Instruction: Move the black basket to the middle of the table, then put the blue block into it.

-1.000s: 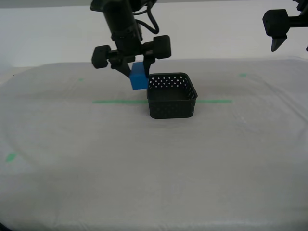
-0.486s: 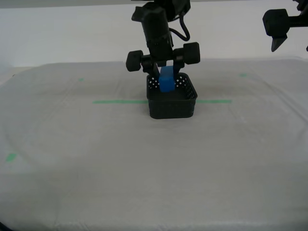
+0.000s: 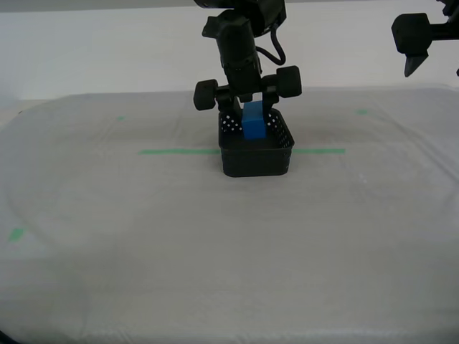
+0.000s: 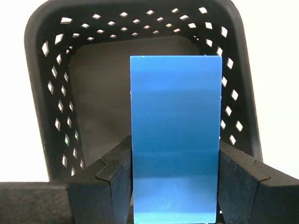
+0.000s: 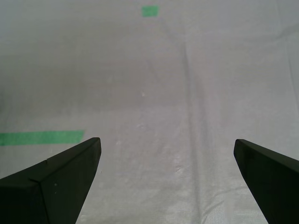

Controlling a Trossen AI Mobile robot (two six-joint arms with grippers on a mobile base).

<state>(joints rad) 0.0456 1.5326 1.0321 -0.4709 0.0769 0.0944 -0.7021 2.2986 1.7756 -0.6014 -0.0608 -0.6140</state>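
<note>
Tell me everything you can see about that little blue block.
The small bright-blue rectangular block looks solid, with plain smooth faces, perhaps plastic. It stands upright, pinched on two opposite sides by my second pincer, which is shut on it. It hangs over the open top of the shallow black perforated plastic basket, its lower end in view above the near wall's rim. Whether it touches the basket floor cannot be told.

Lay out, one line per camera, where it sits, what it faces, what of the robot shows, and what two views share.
Exterior view: sits on the robot off the arms, faces across the table; shows my second hand over the black basket and another arm's hand at this view's upper right.
Second wrist view: rides my second hand, looks down into the black basket; its fingers clamp the blue block.
First wrist view: rides my first hand, open, facing cloth and green tape.
Shared: exterior and second wrist views both show block and basket.
</note>
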